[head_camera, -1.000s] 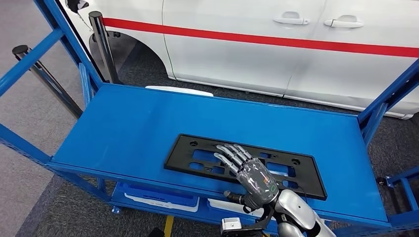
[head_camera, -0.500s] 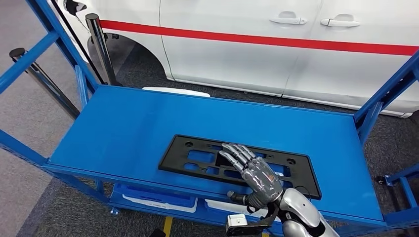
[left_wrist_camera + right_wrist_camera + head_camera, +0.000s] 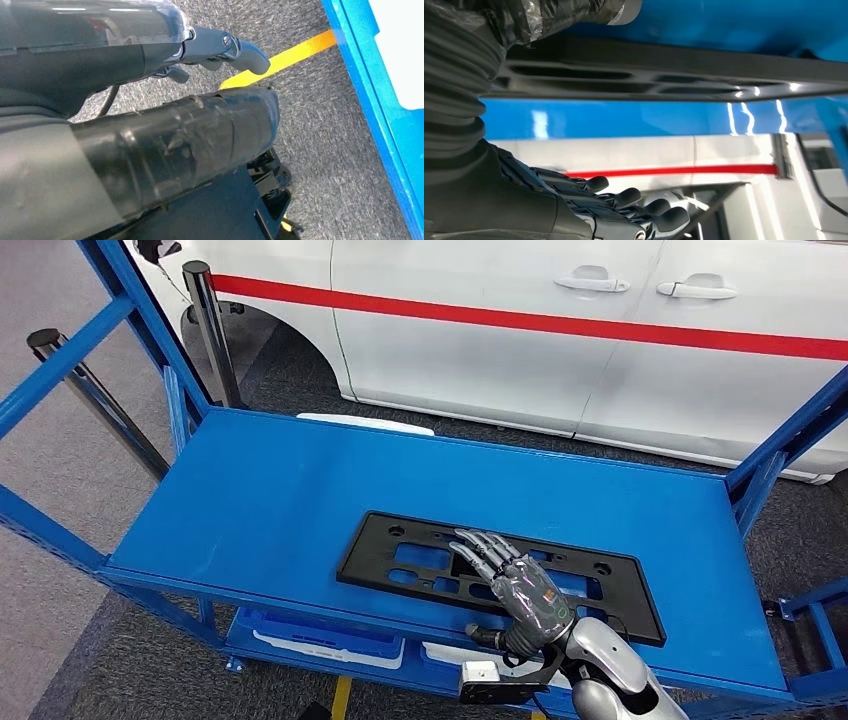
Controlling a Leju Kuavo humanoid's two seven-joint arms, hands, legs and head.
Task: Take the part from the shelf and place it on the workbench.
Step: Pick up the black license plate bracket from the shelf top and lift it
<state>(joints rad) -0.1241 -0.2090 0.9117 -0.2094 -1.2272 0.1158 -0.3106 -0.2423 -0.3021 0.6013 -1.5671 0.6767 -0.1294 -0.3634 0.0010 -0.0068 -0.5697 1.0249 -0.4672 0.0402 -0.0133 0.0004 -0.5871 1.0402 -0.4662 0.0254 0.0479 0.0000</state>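
Silver right arm rising from the near edge of the blue shelf (image 3: 250, 500), ending in the right hand (image 3: 520, 590), grey and glossy. Fingers (image 3: 480, 550) spread apart and stretched forward, lying over the middle of the black part (image 3: 400, 555), holding nothing; whether touching the part or just above it cannot be told. From the right wrist view, same right hand (image 3: 589, 210) seen from behind, fingers straight and apart, thumb on the far side of the part's edge, nothing clasped. Part (image 3: 674, 75) there a dark flat bar with long cut-outs, lying against glossy blue.

Black part: flat, long rectangular frame with several openings and small holes, lying flat on the shelf's top surface, close to the near edge and toward the right half, long side roughly along that edge.

Grey left hand (image 3: 220, 47) in the left wrist view, hanging beside the shelf above grey carpet (image 3: 330, 130), fingers open and stretched out, nothing seen in them. Yellow floor line (image 3: 295, 52) on the carpet, next to a blue edge.

Below the top surface, lower shelf level with white flat pieces (image 3: 320, 645) near its front edge. Beyond the far edge, white car (image 3: 560, 350) with a red stripe (image 3: 520, 318) along its doors. At the far left corner, black posts (image 3: 205, 325) standing on the floor.
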